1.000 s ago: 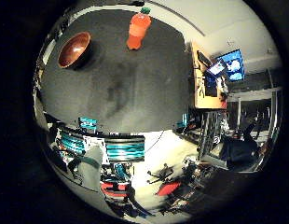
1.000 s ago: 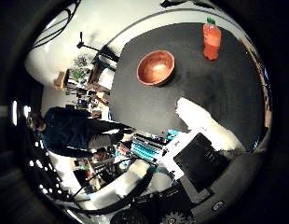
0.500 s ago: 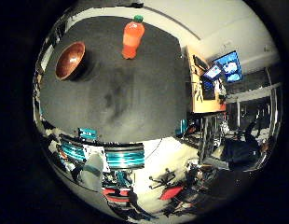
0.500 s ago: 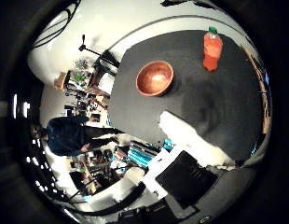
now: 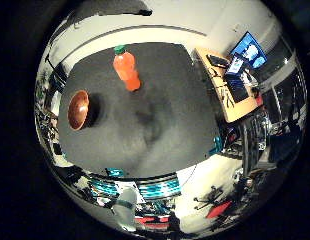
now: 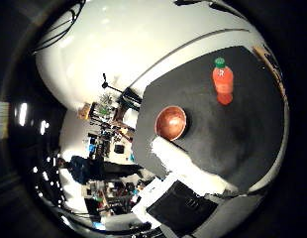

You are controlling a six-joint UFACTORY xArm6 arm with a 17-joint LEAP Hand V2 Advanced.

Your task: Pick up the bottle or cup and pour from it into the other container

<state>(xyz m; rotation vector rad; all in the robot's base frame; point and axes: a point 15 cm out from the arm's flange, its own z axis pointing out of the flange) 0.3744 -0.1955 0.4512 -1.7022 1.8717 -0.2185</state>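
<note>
An orange bottle [image 5: 126, 69] with a green cap stands upright on the dark table [image 5: 165, 110]. A brown wooden bowl [image 5: 78, 109] sits on the same table, away from the bottle, near the table's edge. The right thumb side palm view also has the bottle [image 6: 223, 81] and the bowl [image 6: 171, 123] on the table [image 6: 243, 129]. My hand [image 6: 188, 178] shows there as a white finger and a black part by the bowl's side of the table; it is well above the table and far from both things. The finger looks straight.
A desk with lit screens [image 5: 235, 70] stands beside the table. Cluttered shelves and gear [image 5: 135, 190] lie past the table's near edge. A white wall [image 6: 134, 50] rises behind the table.
Both views have swung round, so the camera has turned with the hand. The bottle and bowl stand where they were on the table.
</note>
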